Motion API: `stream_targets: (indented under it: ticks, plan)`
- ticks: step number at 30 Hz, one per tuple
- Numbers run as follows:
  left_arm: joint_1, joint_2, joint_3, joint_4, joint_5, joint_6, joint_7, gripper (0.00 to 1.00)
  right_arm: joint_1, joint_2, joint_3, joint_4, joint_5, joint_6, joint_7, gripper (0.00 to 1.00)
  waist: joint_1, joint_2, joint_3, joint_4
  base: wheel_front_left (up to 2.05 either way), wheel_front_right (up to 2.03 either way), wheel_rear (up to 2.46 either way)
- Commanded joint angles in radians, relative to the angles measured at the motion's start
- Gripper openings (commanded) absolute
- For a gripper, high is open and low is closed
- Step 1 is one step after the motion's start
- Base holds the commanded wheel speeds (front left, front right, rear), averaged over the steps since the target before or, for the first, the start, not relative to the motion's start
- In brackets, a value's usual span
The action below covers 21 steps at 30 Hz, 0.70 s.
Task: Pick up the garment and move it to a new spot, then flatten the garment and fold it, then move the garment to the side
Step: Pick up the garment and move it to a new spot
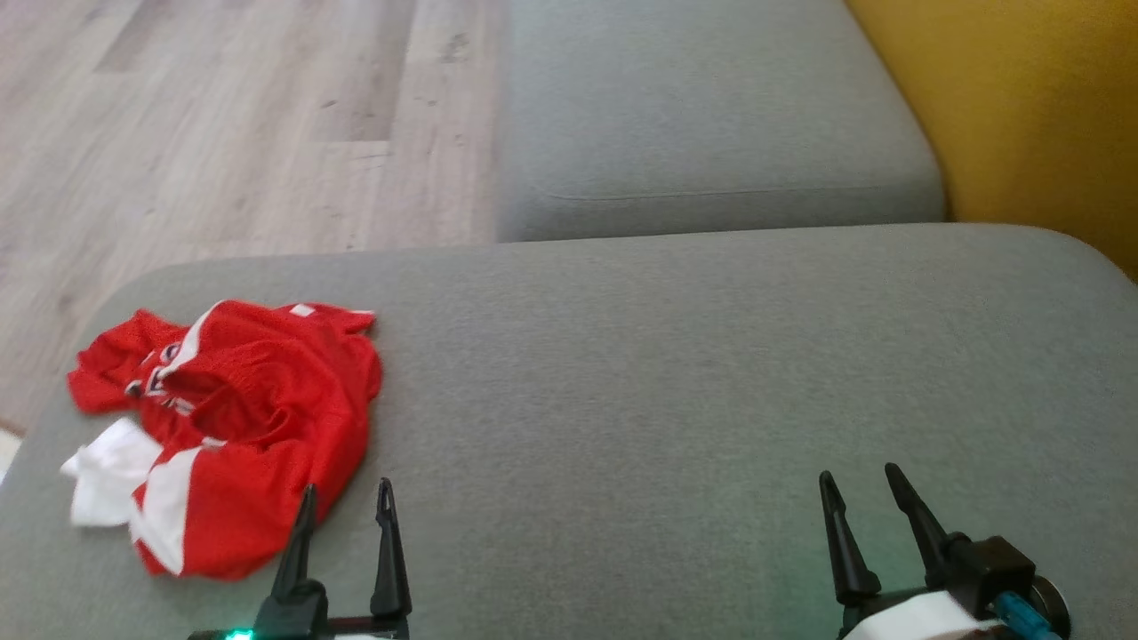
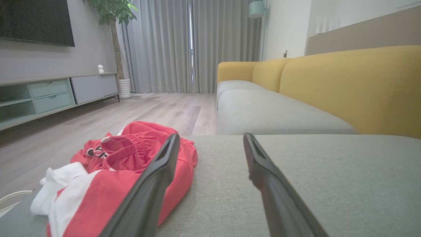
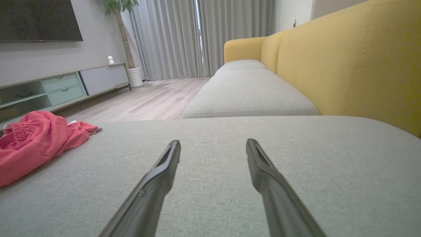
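The robot's left pincer (image 1: 347,485) (image 2: 211,135) stood with its two dark fingers spread wide and nothing between them, low over a grey sofa seat cushion (image 1: 711,373). Its left finger (image 1: 298,542) lay just beside the near edge of the garment; whether it touched the cloth could not be told. The right pincer (image 1: 859,473) (image 3: 213,141) was likewise wide apart and empty, poised over bare cushion well away from the garment.

The garment, a pair of red-and-white shorts (image 1: 258,418) (image 2: 131,154) (image 3: 33,141), sat crumpled in a heap at the cushion's left end, close to its rounded corner. A gathered waistband showed at the top of the pile, with white panels spilling out on the side nearest the floor.

Beyond the wide cushion a second grey seat cushion (image 1: 711,116) ran on, backed on the right by the sofa's mustard-yellow backrest (image 1: 1049,107). A pale wood-plank floor (image 1: 222,116) stretched off to the left. The left wrist view took in a low media cabinet (image 2: 52,95) with pale green drawers, a dark wall-mounted television (image 2: 33,19), a potted tree (image 2: 115,39) and grey floor-length curtains (image 2: 164,46).
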Motion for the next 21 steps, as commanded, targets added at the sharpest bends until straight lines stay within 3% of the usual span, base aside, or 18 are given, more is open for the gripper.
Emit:
stream_targets:
  ticks: [1,11,21]
  plan:
    - [-0.038,0.002,0.040,-0.031,0.000,0.007,-0.010,1.00,-0.031,-0.010,0.024,-0.033,0.003,0.008,-0.011,1.00,0.0000,0.0000,0.001,0.030,0.00,0.00,0.00]
    - [-0.022,0.002,0.099,-0.051,0.013,-0.003,-0.010,1.00,-0.024,-0.010,0.027,-0.037,0.024,0.008,-0.011,1.00,0.0000,0.0000,0.001,0.204,0.00,0.00,0.00]
    - [-0.006,0.002,0.171,-0.092,0.046,-0.018,-0.010,1.00,-0.032,-0.010,0.039,-0.037,0.047,0.008,-0.011,1.00,0.0000,0.0000,0.011,0.332,0.00,0.00,0.00]
